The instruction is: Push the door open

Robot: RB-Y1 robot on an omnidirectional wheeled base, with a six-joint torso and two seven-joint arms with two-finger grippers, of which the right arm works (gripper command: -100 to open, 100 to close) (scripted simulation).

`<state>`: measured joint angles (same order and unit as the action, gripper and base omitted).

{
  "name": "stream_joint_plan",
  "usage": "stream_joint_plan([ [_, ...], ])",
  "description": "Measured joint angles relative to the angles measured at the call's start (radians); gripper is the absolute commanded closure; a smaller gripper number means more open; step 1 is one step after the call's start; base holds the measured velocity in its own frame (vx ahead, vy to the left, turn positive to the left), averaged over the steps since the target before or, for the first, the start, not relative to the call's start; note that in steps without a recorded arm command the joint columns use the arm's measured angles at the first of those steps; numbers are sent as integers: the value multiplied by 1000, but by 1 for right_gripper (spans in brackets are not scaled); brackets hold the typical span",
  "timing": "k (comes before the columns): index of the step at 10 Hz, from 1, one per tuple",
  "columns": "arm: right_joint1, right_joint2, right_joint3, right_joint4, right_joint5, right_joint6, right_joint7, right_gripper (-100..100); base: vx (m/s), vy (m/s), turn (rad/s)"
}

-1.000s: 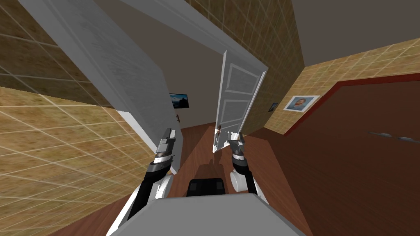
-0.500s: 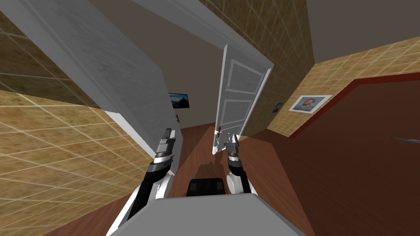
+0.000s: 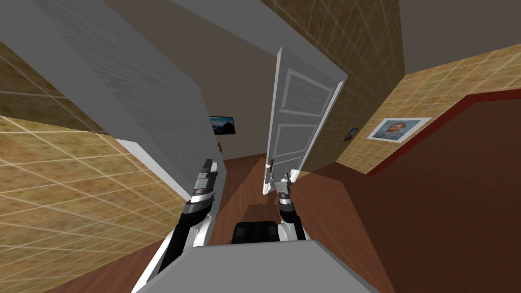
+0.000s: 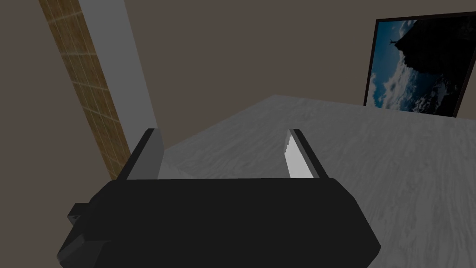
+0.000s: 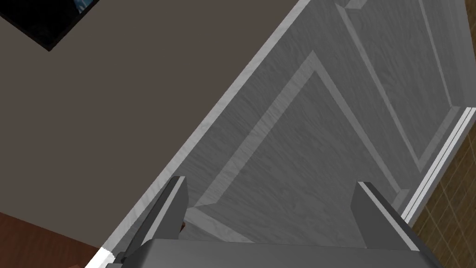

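Midway, by the look of it: pushing begun, not finished. Holding the left gripper (image 3: 209, 168) idle, blades parted and empty, beside the broad grey grained slab of the doorway's side (image 3: 132, 96). Setting the right gripper (image 3: 281, 178), blades likewise spread with nothing between, at the lower panel of the light grey panelled door (image 3: 297, 117), ajar right of the gap; contact unclear. Next, probably: drive forward near the free edge, following the swing.

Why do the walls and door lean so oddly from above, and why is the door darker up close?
Head view: the wide lens splays the tiled walls and slants the door; the lean is the camera's. Right wrist view: the door is shaded grey, its edges lighter. Left wrist view: one left gripper finger is lit white, the other grey.
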<state>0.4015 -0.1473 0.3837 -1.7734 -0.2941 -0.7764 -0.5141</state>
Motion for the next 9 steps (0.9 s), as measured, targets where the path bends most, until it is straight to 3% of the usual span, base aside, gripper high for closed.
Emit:
stream_joint_plan([
  [9, -66, -45, 166, 255, -175, -56, -228, -100, 87, -91, 63],
])
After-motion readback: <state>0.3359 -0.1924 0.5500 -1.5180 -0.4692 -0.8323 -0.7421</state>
